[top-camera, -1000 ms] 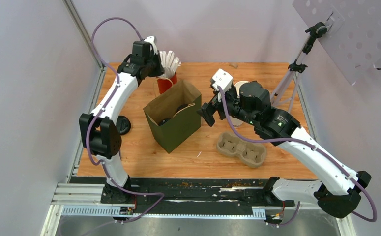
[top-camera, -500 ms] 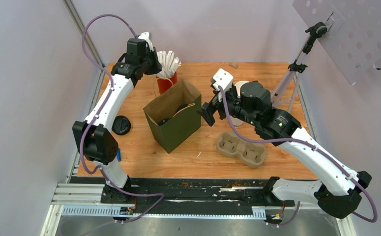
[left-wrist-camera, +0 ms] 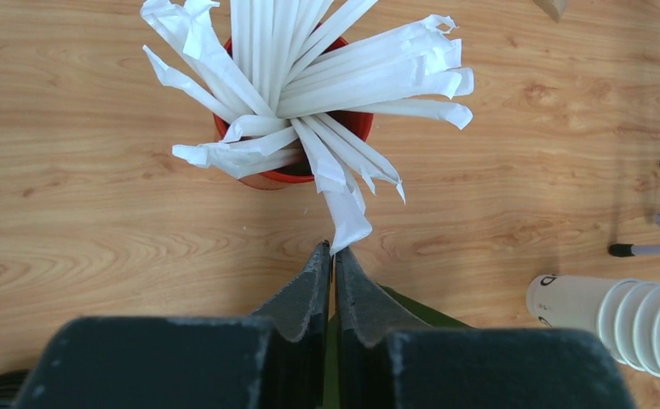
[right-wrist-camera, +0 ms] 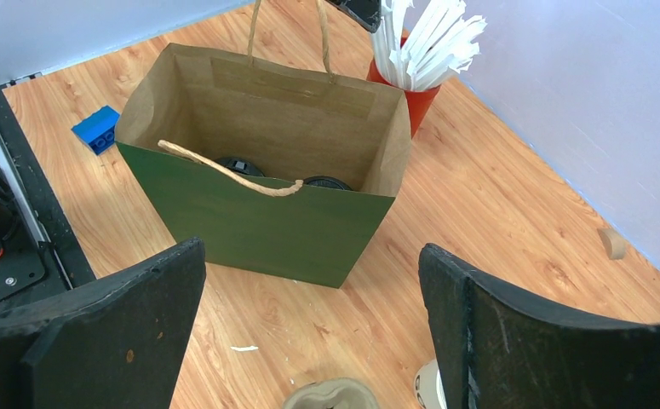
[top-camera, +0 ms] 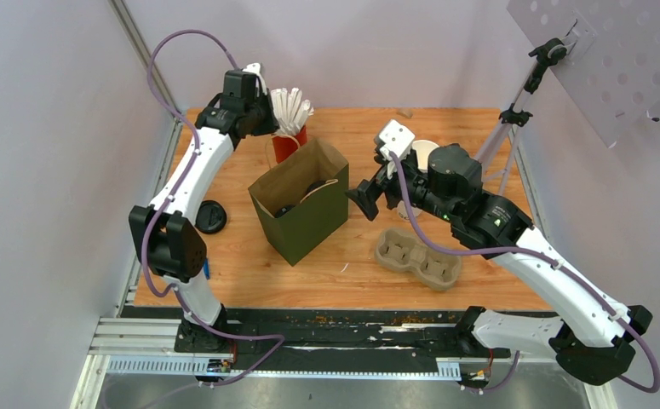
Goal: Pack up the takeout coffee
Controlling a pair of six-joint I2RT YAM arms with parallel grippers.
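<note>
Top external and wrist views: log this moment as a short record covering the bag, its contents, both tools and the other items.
bag: green paper bag with rope handles, upright, mouth open
inside bag: two round black lids; cups beneath not visible
left tool: shut, tips at the end of a white wrapped straw from the red cup; grip on it unclear
right tool: open, beside the bag, holding nothing
other: brown moulded cup carrier; stack of lidless white cups standing upright

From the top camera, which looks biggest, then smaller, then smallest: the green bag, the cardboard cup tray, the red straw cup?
Largest: green bag.
Middle: cardboard cup tray.
Smallest: red straw cup, though the bag hides part of it.
</note>
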